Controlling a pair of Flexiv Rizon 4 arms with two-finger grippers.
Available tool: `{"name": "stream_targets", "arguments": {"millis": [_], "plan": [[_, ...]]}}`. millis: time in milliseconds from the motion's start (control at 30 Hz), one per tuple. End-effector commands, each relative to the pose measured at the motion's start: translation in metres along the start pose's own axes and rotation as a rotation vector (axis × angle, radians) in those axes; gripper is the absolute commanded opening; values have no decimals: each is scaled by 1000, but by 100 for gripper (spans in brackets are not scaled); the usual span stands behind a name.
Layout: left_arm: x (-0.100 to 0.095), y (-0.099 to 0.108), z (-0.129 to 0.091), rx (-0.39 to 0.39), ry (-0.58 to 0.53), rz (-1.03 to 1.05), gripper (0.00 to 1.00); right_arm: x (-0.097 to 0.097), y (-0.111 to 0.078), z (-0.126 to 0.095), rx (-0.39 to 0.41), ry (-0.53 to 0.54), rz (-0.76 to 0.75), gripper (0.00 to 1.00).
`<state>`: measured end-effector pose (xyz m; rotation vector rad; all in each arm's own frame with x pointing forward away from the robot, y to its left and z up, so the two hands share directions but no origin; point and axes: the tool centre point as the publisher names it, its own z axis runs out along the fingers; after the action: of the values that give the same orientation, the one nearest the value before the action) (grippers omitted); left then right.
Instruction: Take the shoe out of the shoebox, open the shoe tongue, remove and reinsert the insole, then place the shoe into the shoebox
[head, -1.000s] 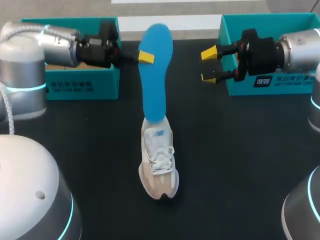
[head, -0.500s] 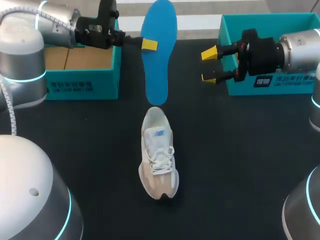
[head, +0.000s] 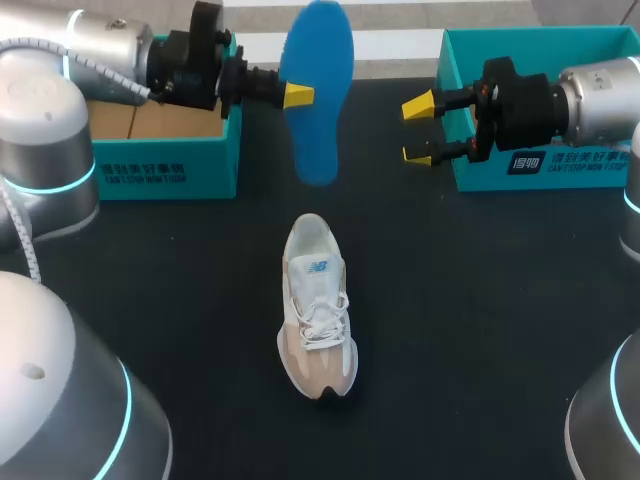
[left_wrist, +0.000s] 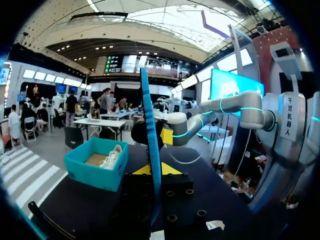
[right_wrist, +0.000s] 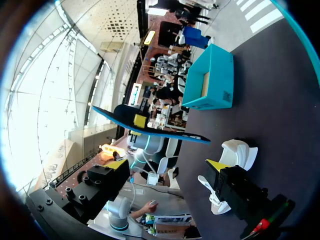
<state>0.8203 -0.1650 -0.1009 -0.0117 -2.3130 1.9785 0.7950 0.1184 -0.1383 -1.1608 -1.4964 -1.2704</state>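
Left hand (head: 297, 95) pinches the blue foam insole (head: 316, 90) near its wide upper end, with one yellow tip on the near face. In the left wrist view the insole is edge-on between the fingers. It hangs roughly upright in the air, lower end above the white and beige lace-up sneaker (head: 318, 320) and clear of it, not touching.

The sneaker stands on its sole mid black desk (head: 480, 320), toe toward the robot, heel opening toward the far edge, laces in place.

Right hand (head: 418, 130) is spread, nothing between its yellow tips, level with the insole and apart from it on the right. It sits just in front of the right teal cardboard shoebox (head: 470, 55).

The left teal cardboard shoebox (head: 165, 165) is at the desk's far left under the left arm, brown card showing inside. In the left wrist view the right box holds something pale; cannot tell what.
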Motion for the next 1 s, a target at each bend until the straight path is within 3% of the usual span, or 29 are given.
{"name": "stream_targets", "arguments": {"millis": [33,133,267,400,500,1000], "plan": [[6,0,3,52,34,717,0,-1,0,2,-1,-1,0,100],[9,0,6,21,16,908,0,-1,0,2,-1,-1,0,100],[8,4,6,-132,-6,1340,0,-1,0,2,-1,-1,0,100],[8,1,4,-181,-96,1716,0,-1,0,2,-1,-1,0,100],[4,-2,3,-163,-205,1857,0,-1,0,2,-1,-1,0,100],[4,-2,3,-163,-205,1857,0,-1,0,2,-1,-1,0,100]]}}
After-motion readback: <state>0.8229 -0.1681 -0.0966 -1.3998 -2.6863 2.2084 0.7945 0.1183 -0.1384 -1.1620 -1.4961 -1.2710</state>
